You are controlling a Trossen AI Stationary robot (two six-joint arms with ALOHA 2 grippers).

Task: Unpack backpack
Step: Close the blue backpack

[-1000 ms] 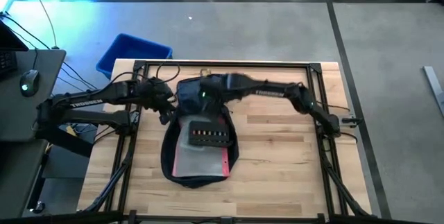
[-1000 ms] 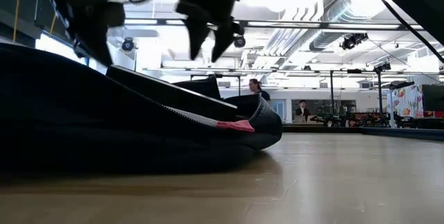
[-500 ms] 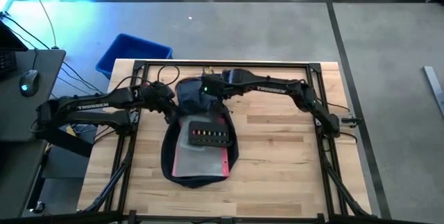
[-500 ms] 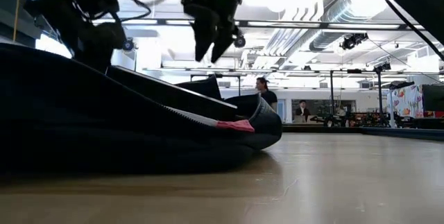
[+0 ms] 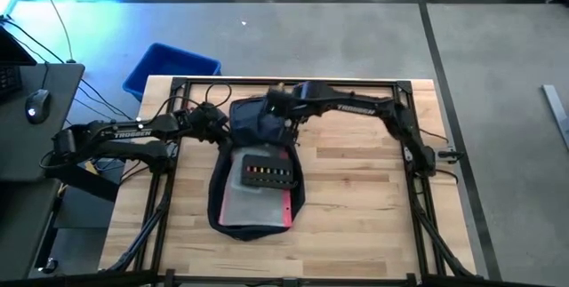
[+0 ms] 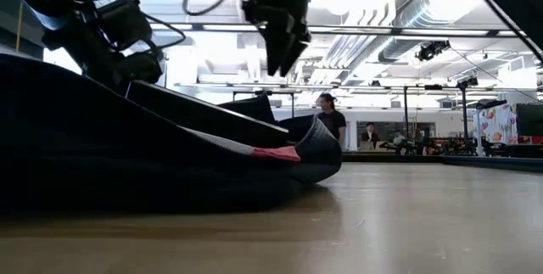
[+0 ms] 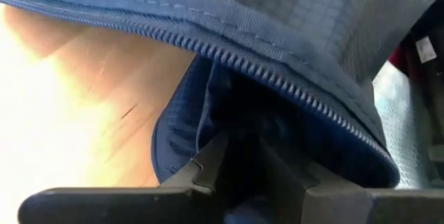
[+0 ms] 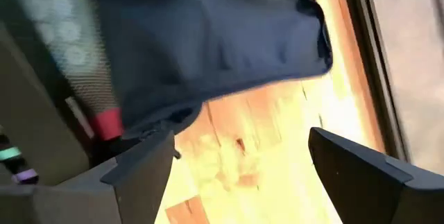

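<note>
Left claw: left gripper (image 5: 216,130) at frame centre-left, fingers part open at a fold of the backpack (image 5: 258,180) by its zip.
Right claw: right gripper (image 5: 274,102) upper centre, jaws wide, empty.
Backpack: lying open mid-table, box (image 5: 268,174) and pink folder (image 5: 253,209) showing inside.
Advice: hold the flap back (don't tug); bring the right gripper down onto the box.

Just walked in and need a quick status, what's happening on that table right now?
A two-armed robot is unpacking a large dark navy fabric backpack lying open on the wooden table. The left tool sits at the bag's left upper edge, its fingers around a fold of the fabric by the zipper. The right tool hovers open above the bag's top. A black box and pink folder lie exposed inside.
</note>
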